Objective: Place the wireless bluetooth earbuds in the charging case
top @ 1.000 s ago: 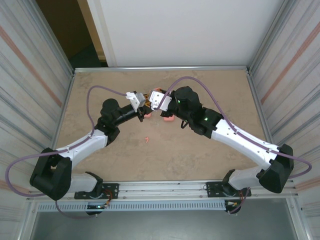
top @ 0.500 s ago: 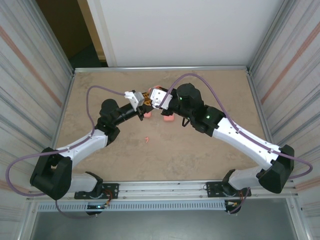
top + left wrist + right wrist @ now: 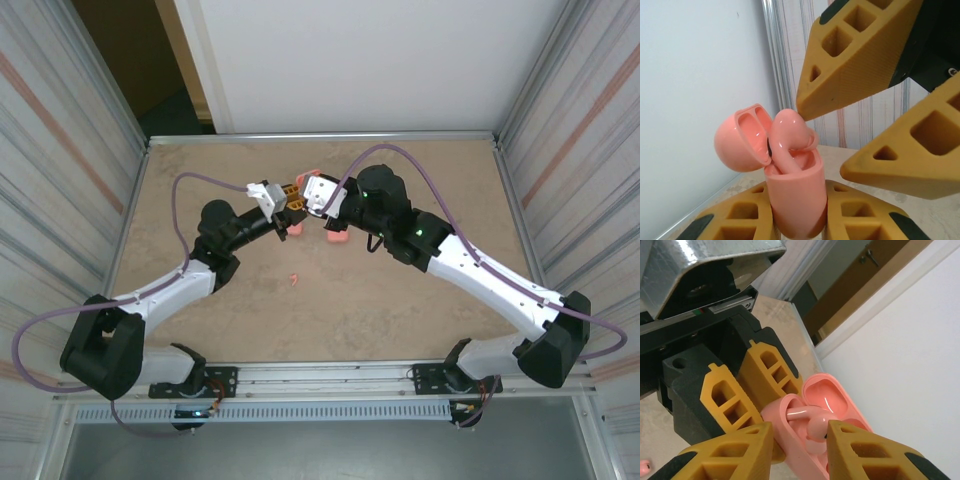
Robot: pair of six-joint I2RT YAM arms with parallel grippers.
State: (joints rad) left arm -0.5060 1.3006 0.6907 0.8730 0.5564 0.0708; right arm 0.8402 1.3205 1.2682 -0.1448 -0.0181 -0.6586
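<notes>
My left gripper (image 3: 797,212) is shut on the body of a salmon-pink charging case (image 3: 795,200), held upright with its lid (image 3: 740,142) swung open. One earbud (image 3: 790,132) sits in the case with its stem down in a slot and its head sticking out. My right gripper (image 3: 799,429) is open, with the earbud's head (image 3: 815,427) between its yellow fingers (image 3: 865,450), close to the right one. From above, the two grippers meet at the table's middle (image 3: 298,196). A loose earbud (image 3: 294,279) lies on the table nearer the arms.
Two more pink cases (image 3: 293,229) (image 3: 338,236) lie on the tan table (image 3: 420,170) under the wrists. A loose pink earbud (image 3: 644,467) lies on the table at the lower left of the right wrist view. Striped walls close in the left and right sides.
Both wrists have risen slightly together, and the open pink lid now shows just above them. The left grip on the case is unchanged.
</notes>
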